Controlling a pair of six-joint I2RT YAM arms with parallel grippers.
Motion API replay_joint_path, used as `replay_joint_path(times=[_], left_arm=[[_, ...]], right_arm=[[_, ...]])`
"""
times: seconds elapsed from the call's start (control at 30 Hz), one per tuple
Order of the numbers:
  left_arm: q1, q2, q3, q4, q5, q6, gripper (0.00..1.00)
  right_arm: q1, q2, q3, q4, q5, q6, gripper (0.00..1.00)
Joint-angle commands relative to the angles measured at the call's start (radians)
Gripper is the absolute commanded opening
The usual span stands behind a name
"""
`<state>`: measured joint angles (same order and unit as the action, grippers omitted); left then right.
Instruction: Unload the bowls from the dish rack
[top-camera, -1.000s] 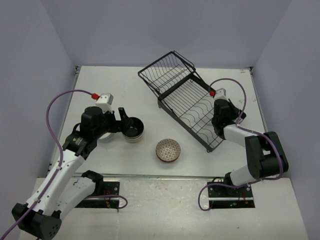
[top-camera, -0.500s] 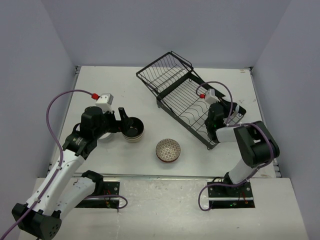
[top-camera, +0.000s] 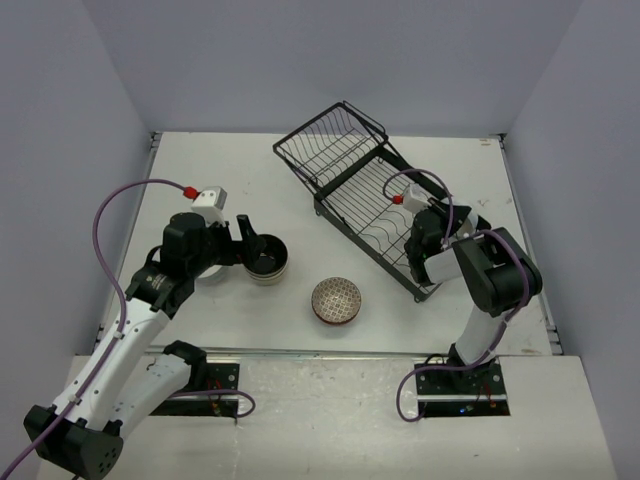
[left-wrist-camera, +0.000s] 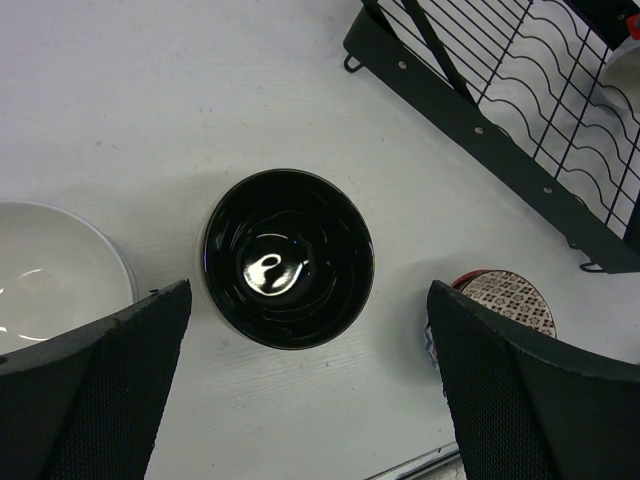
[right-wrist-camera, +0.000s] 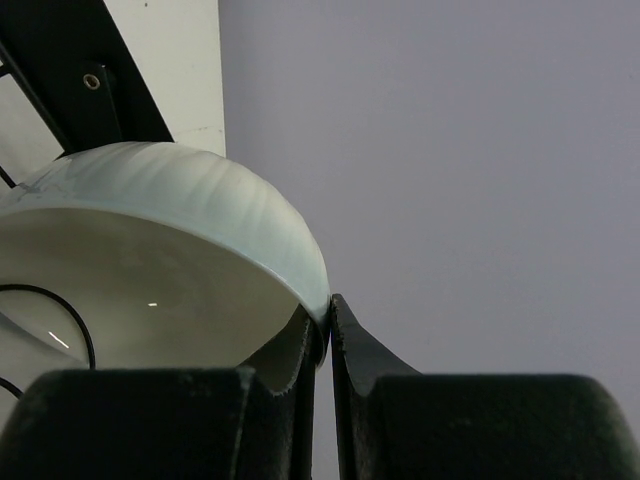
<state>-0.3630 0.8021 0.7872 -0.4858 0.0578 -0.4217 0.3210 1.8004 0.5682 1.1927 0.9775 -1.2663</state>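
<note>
The black wire dish rack (top-camera: 343, 189) lies slanted at the back right. My right gripper (right-wrist-camera: 328, 312) is shut on the rim of a white bowl (right-wrist-camera: 170, 230), one finger inside it and one outside, beside the rack's frame (right-wrist-camera: 100, 95). From above, the right arm (top-camera: 470, 262) covers that bowl at the rack's near end. My left gripper (left-wrist-camera: 308, 292) hangs open over a tan bowl with a black inside (left-wrist-camera: 289, 257) (top-camera: 268, 259), touching nothing. A second white bowl (left-wrist-camera: 50, 272) sits left of it. A brown patterned bowl (top-camera: 336, 300) (left-wrist-camera: 510, 300) stands on the table.
The rack's hinged basket section (top-camera: 330, 140) rises at its far end. Grey walls close in the table on three sides. The arm bases stand at the near edge.
The right arm has swung left over the rack's near end, and its fingers have closed the last bit. The left arm and the table bowls have not moved.
</note>
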Motion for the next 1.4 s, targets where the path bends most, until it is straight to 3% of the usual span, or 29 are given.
replay_joint_path(times=[0.0,0.23,0.33,0.47,0.77,0.8,0.87,0.9,1.0,1.13,1.23,1.37], left_arm=[[-0.005,0.000,-0.006,0.039,-0.006,0.037,1.00],[-0.005,0.003,-0.008,0.039,-0.007,0.037,1.00],[-0.005,0.005,-0.008,0.039,-0.007,0.037,1.00],[-0.005,0.009,-0.008,0.039,-0.007,0.037,1.00],[-0.005,0.020,-0.006,0.038,-0.009,0.035,1.00],[-0.005,0.020,-0.005,0.038,-0.009,0.035,1.00],[-0.005,0.023,-0.002,0.039,-0.007,0.037,1.00],[-0.005,0.022,-0.002,0.038,-0.007,0.037,1.00],[-0.005,0.020,-0.002,0.036,-0.012,0.037,1.00],[-0.005,0.020,0.000,0.036,-0.010,0.035,1.00],[-0.005,0.019,-0.002,0.036,-0.010,0.037,1.00],[-0.005,0.017,-0.002,0.036,-0.010,0.037,1.00]], right_arm=[[0.012,-0.015,0.047,0.148,-0.019,-0.041,0.00],[0.015,-0.038,0.055,0.035,-0.086,-0.028,0.00],[0.013,-0.073,0.048,0.065,-0.100,-0.007,0.00],[0.009,-0.082,0.041,0.336,-0.083,-0.111,0.00],[-0.016,-0.096,0.050,0.314,-0.019,0.004,0.00],[-0.020,-0.113,0.053,0.261,-0.001,0.112,0.00],[-0.025,-0.157,0.061,-0.044,-0.011,0.271,0.00],[-0.030,-0.218,0.065,-0.282,-0.046,0.471,0.00],[-0.068,-0.330,0.108,-0.648,-0.130,0.805,0.00],[-0.118,-0.365,0.172,-0.824,-0.083,1.022,0.00],[-0.170,-0.352,0.292,-1.158,-0.149,1.289,0.00],[-0.198,-0.337,0.292,-1.245,-0.263,1.409,0.01]])
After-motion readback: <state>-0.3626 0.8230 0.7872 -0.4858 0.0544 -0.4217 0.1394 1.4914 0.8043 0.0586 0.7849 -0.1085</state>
